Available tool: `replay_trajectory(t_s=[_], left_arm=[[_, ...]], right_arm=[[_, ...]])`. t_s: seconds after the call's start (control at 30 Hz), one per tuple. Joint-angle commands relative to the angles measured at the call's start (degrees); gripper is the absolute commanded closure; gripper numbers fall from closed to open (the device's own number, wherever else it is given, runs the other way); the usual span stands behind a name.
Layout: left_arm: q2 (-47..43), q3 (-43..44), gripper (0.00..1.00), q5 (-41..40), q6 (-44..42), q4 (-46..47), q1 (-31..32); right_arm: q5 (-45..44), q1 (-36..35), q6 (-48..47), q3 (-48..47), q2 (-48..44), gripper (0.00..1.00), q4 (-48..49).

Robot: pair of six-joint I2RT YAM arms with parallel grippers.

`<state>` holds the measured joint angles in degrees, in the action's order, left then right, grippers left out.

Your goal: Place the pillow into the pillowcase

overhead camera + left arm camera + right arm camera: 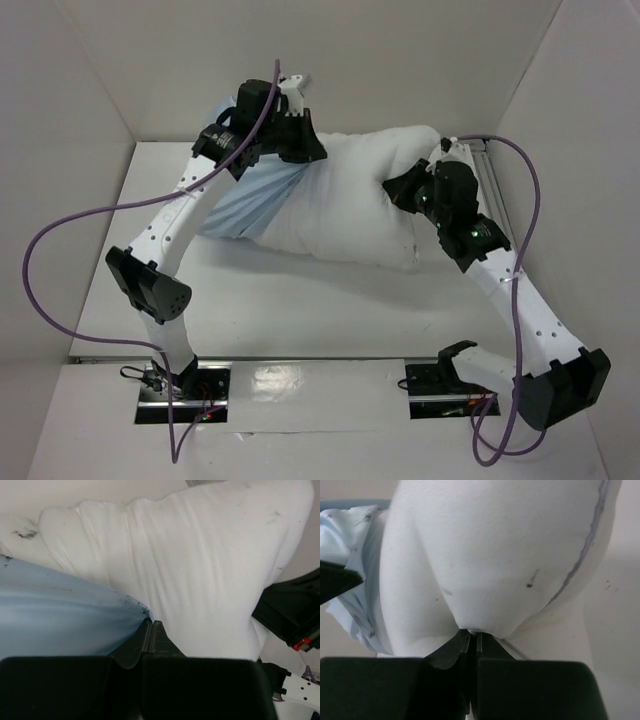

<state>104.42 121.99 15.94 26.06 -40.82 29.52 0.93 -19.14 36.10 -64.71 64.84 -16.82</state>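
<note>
The plump white pillow [355,205] is held up above the back of the table, its left end inside the light blue pillowcase [245,205]. My left gripper [298,150] is shut on the pillowcase's edge at the pillow's upper left. In the left wrist view the jaws [151,625] pinch blue cloth [60,620] against the white pillow [200,570]. My right gripper [400,188] is shut on the pillow's right end. In the right wrist view it [472,634] pinches a fold of pillow [495,555], with pillowcase [350,555] at the left.
White walls close in the table [300,300] at the back and both sides. A metal rail [495,185] runs along the right wall behind my right arm. Purple cables loop from both arms.
</note>
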Motion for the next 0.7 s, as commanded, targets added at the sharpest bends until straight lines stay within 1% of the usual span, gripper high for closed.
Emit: replay_trajectory(t_s=[0.0, 0.03, 0.07, 0.1, 0.13, 0.17, 0.2, 0.23, 0.27, 0.3, 0.33, 0.37, 0.4, 0.43, 0.47, 0.5, 0.53, 0.57, 0.6, 0.63, 0.67], left_arm=[[0.51, -1.3, 1.0, 9.91, 3.91, 7.96, 3.54], [1.04, -2.45, 1.0, 9.11, 3.3, 7.95, 3.53], [1.74, -3.33, 1.0, 6.67, 2.77, 7.34, 2.92], [3.49, -3.95, 0.94, 5.69, 2.24, 6.11, 2.3], [4.55, -3.96, 0.83, 5.07, 2.24, 4.88, 2.3], [5.87, -2.39, 0.68, 5.06, 0.76, 3.22, 2.3], [7.97, 1.54, 0.54, 5.06, 0.05, 1.37, 2.3], [7.99, 3.49, 0.43, 5.06, -0.66, -1.69, 2.3], [7.99, 6.73, 0.28, 4.37, -1.8, -2.85, 2.3], [7.99, 6.76, 0.23, 3.4, -2.59, -3.73, 2.3], [5.47, 8.33, 0.19, 2.09, -3.29, -4.26, 2.3], [3.7, 8.35, 0.16, -2.1, -4.08, -4.88, 2.3], [1.6, 7.39, 0.13, -5.02, -4.79, -4.89, 2.3], [-0.77, 6.25, 0.13, -7.92, -5.66, -4.89, 1.78], [-5.93, 4.58, 0.13, -15.17, -5.67, -4.89, 1.77], [-8.68, 2.48, 0.2, -19.24, -5.67, -4.36, 1.77], [-11.58, -3.37, 0.26, -23.2, -5.15, -4.36, 1.16], [-14.48, -6.65, 0.39, -29.5, -4.62, -3.57, 0.63], [-19.9, -10.16, 0.56, -32.0, -3.14, -2.96, 0.11], [-22.57, -17.51, 0.88, -33.68, -2.17, -2.95, -1.29], [-25.12, -21.76, 0.99, -35.35, -0.24, -1.73, -2.17]], right_arm=[[-0.3, -4.33, 5.38, 6.05, -2.16, 1.0, 3.2], [-0.31, -4.33, 5.39, 8.09, -3.83, 1.0, 3.2], [-1.44, -4.33, 7.21, 10.11, -4.54, 1.0, 3.2], [-2.76, -4.33, 7.23, 13.61, -5.07, 1.0, 2.59], [-3.38, -4.33, 7.76, 15.03, -5.68, 1.0, 1.8], [-4.09, -3.46, 8.28, 16.01, -5.69, 1.0, 1.01], [-4.09, -2.76, 8.29, 16.71, -5.69, 1.0, 0.48], [-3.57, -1.1, 7.77, 16.72, -5.69, 1.0, -0.05], [-3.57, -0.3, 6.28, 16.72, -5.69, 0.97, -1.97], [-3.57, 0.49, 4.96, 15.59, -5.08, 0.86, -3.03], [-4.17, 1.63, 3.38, 12.88, -4.46, 0.69, -4.18], [-5.22, 1.65, 0.67, 11.2, -4.46, 0.47, -7.06], [-6.45, 1.65, -0.49, 9.62, -3.94, 0.16, -8.74], [-10.29, 1.65, -1.55, 5.86, -3.32, 0.07, -10.58], [-12.25, 1.65, -2.43, 3.99, -3.32, 0.0, -14.26], [-14.35, 1.65, -3.74, 2.23, -2.71, 0.0, -16.12], [-17.6, 2.17, -3.75, -0.57, -2.7, 0.0, -17.71], [-18.5, 2.17, -4.54, -1.55, -2.7, 0.0, -19.72], [-19.03, 2.17, -5.33, -2.26, -2.7, 0.0, -20.27], [-19.03, 2.69, -5.33, -2.79, -3.31, 0.0, -20.27], [-18.51, 2.7, -5.34, -2.79, -4.01, 0.0, -20.27]])
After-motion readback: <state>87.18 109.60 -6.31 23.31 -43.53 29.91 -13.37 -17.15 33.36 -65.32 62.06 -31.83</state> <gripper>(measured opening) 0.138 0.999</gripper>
